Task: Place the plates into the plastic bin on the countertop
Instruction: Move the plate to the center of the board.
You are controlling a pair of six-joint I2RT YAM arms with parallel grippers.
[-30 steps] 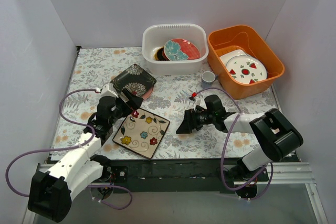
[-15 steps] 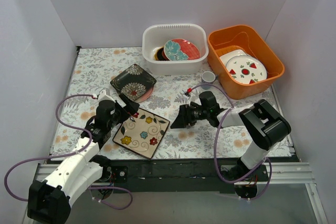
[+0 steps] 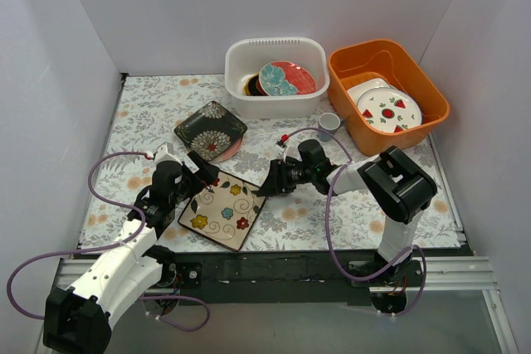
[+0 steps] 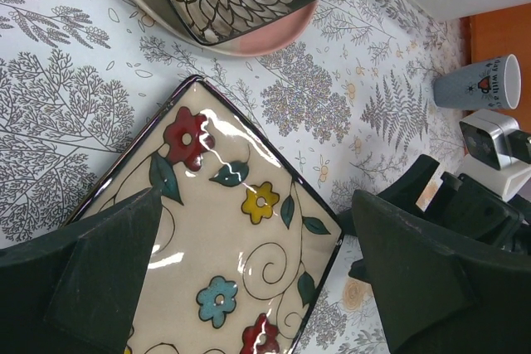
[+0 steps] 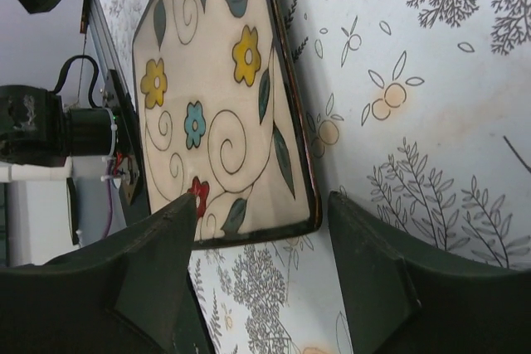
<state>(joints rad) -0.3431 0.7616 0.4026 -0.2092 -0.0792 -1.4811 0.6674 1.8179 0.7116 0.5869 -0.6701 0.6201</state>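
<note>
The cream floral square plate [image 3: 224,210] lies flat on the countertop [image 3: 149,113] between my two grippers. My left gripper [image 3: 204,173] is open and empty, above the plate's back corner. My right gripper [image 3: 270,185] is open and empty, and its jaws straddle the plate's right corner [image 5: 216,105] just above the surface. The black white-flowered square plate [image 3: 211,128] rests on a pink round plate [image 3: 235,149] behind them. The white plastic bin [image 3: 276,99] at the back holds a red and teal plate [image 3: 286,78] and a dark plate [image 3: 251,86].
An orange tub [image 3: 419,126] at the back right holds white plates with red fruit marks [image 3: 386,109]. A small grey cup [image 3: 329,121] stands between the tub and the bin; it also shows in the left wrist view [image 4: 477,82]. White walls enclose three sides.
My right gripper has moved left across the countertop to the cream plate's right corner. My left gripper has hardly moved and is still above the cream plate's back corner.
</note>
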